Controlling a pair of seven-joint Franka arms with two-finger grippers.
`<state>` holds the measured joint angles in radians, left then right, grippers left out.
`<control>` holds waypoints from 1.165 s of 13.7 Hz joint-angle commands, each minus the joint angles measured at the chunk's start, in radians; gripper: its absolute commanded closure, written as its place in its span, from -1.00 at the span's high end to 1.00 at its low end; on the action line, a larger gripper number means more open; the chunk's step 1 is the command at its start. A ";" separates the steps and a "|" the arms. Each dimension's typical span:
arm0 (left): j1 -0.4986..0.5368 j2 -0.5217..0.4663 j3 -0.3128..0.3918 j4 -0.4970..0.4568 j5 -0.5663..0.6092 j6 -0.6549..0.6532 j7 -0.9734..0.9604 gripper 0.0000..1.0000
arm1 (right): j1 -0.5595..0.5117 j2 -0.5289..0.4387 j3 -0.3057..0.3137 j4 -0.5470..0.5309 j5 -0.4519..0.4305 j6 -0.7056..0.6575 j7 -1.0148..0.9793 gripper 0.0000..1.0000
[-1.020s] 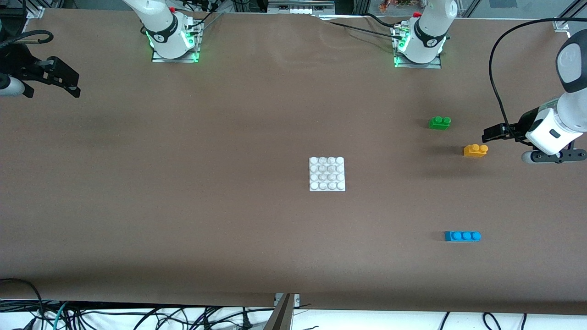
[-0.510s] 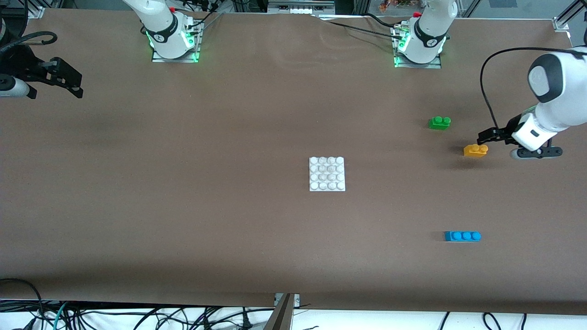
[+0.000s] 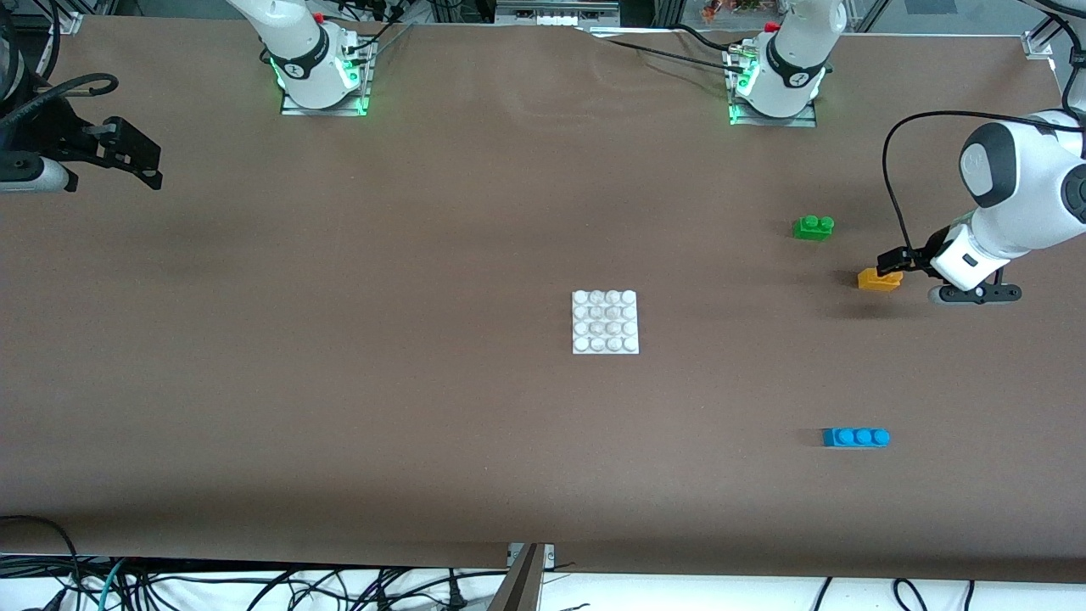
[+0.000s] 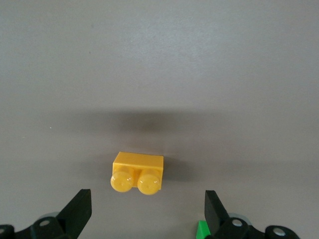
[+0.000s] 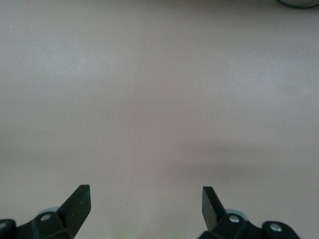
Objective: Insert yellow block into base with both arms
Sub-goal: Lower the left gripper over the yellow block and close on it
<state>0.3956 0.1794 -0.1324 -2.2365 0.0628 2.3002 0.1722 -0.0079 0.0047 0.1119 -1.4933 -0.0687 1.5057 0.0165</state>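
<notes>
The yellow block (image 4: 137, 173) lies on the desk toward the left arm's end, its long axis spanning the gap under the wide-open left gripper (image 3: 892, 260); right gripper (image 3: 140, 161), also open, waits well apart.

table (image 3: 339, 382): brown cover | on it: base (image 3: 605, 322), yellow block (image 3: 877, 279), green brick (image 3: 813, 227), blue brick (image 3: 855, 437)

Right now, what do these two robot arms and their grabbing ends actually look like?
Both arms are glossy white, rounded segments with black bands at the joints. The left arm has a black cable looping beside it, and its left gripper is black with two pointed fingers. The right gripper is black too, with a black cable curling above it.
</notes>
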 commanded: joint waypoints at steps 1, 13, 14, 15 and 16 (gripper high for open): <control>0.037 0.035 -0.007 0.000 0.020 0.034 0.023 1.00 | -0.006 0.001 -0.009 0.012 0.036 0.004 -0.010 0.98; 0.051 0.123 -0.009 -0.058 0.078 0.182 0.056 1.00 | -0.004 0.000 -0.018 0.011 0.076 -0.009 -0.015 0.98; 0.052 0.129 -0.009 -0.058 0.131 0.182 0.043 1.00 | -0.004 0.001 -0.020 0.011 0.078 -0.009 -0.013 0.98; 0.054 0.134 -0.009 -0.058 0.138 0.182 0.040 1.00 | -0.004 0.001 -0.020 0.011 0.078 -0.007 -0.013 0.98; 0.055 0.138 -0.010 -0.060 0.137 0.182 0.030 1.00 | -0.004 0.000 -0.020 0.011 0.076 -0.007 -0.013 0.98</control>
<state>0.4403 0.3147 -0.1357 -2.2889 0.1642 2.4693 0.2142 -0.0087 0.0049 0.0923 -1.4933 -0.0077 1.5082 0.0169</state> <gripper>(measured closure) 0.000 0.009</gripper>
